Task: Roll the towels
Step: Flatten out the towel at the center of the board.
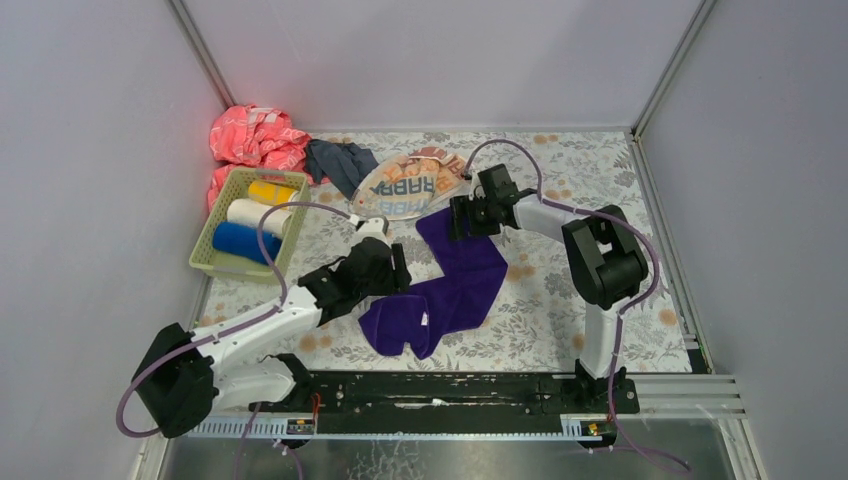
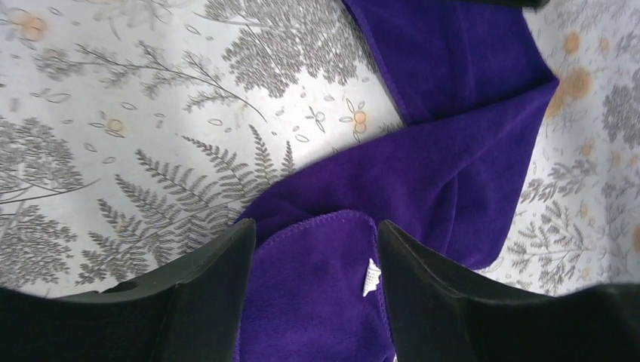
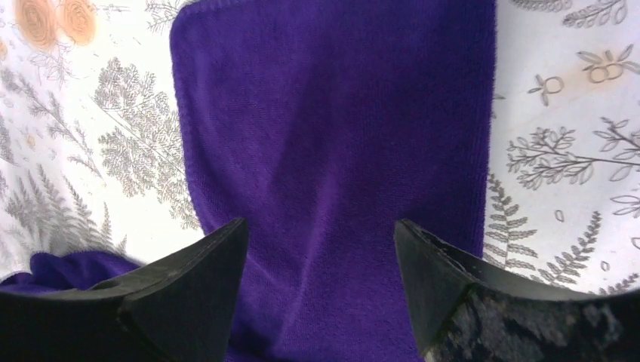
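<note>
The purple towel point(image 1: 452, 283) lies bent in an L on the floral cover, mid-table. My left gripper point(image 1: 392, 268) is open over its near-left part; in the left wrist view the towel's corner with a white tag point(image 2: 370, 277) lies between the fingers point(image 2: 211, 271). My right gripper point(image 1: 462, 218) is open over the towel's far end; the right wrist view shows flat purple cloth point(image 3: 332, 151) between its fingers point(image 3: 204, 264). The cream "RABBIT" towel point(image 1: 405, 188) lies behind, the dark grey-blue towel point(image 1: 340, 162) beside it. Yellow point(image 1: 272, 190), white point(image 1: 258, 213) and blue point(image 1: 240, 241) rolls sit in the basket.
A green basket point(image 1: 207, 255) stands at the left. A pink crumpled cloth point(image 1: 255, 138) lies in the far left corner. Grey walls close in the table on three sides. A black rail point(image 1: 450, 392) runs along the near edge.
</note>
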Controlling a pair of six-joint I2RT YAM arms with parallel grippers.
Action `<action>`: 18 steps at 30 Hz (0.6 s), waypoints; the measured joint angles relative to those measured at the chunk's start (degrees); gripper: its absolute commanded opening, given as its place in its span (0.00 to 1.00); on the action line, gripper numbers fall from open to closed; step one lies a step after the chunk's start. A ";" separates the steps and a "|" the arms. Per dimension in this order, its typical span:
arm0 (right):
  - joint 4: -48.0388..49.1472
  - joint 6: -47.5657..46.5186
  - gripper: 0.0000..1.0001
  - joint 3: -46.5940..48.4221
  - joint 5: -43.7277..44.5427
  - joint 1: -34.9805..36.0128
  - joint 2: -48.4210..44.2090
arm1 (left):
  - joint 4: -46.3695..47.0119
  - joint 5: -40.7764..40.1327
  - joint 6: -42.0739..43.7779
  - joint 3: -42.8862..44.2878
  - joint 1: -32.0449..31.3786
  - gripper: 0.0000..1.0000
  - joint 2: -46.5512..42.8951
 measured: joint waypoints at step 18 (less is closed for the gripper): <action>-8.68 2.23 0.81 -8.39 20.85 -7.82 -11.93 | -2.14 7.54 3.19 2.36 0.00 0.64 5.27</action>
